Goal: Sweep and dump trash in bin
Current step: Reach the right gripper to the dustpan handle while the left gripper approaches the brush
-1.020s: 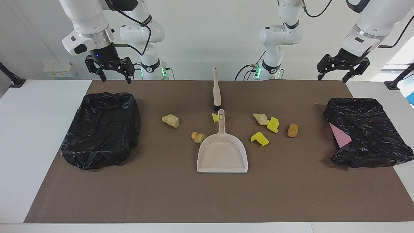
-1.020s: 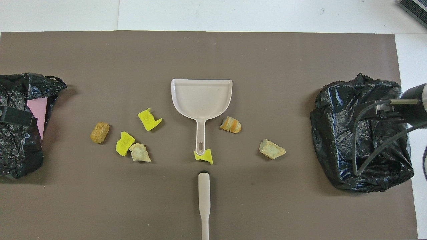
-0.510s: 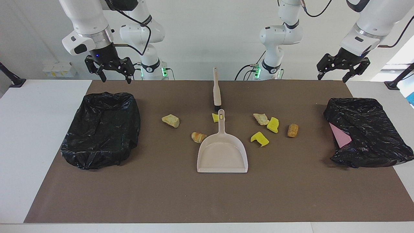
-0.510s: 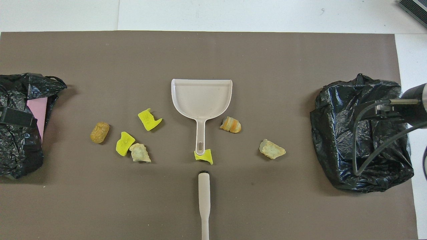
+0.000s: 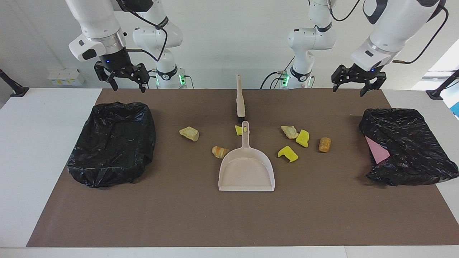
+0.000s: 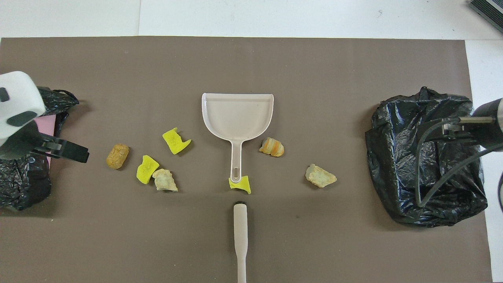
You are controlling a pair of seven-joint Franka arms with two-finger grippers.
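Both arms are up in the air and neither one holds anything. The right gripper (image 5: 127, 84) hangs with its fingers spread apart above the black-lined bin (image 5: 111, 143) at the right arm's end. The left gripper (image 5: 355, 86) is splayed wide too, raised over the mat beside the other black bag (image 5: 408, 147), which has a flat pink sheet (image 5: 376, 150) poking out of it.

Closest to the robots on the brown mat (image 5: 229, 218) lies the brush (image 5: 240, 102), a pale handle with a dark tip pointing away from them. Just past that tip sits a bright yellow sponge bit (image 5: 238, 130), tucked right against the end of the dustpan's handle. Level with it, toward the right arm's end, is a pale beige lump (image 5: 189, 133). Toward the left arm's end a second beige lump (image 5: 289, 132) touches a yellow sponge wedge (image 5: 302, 138), and an orange-brown roll (image 5: 324, 144) sits apart, nearest the bag with the pink sheet.

A little farther out, a striped orange-brown roll (image 5: 219, 152) rests beside the dustpan's shoulder, and a notched yellow sponge piece (image 5: 288, 153) lies near the pan toward the left arm's end. Seven scraps, all loose on the mat, all small against the pan.

Farthest out is the dustpan (image 5: 246, 172) itself, cream-white, flat, its open mouth facing away from the robots.
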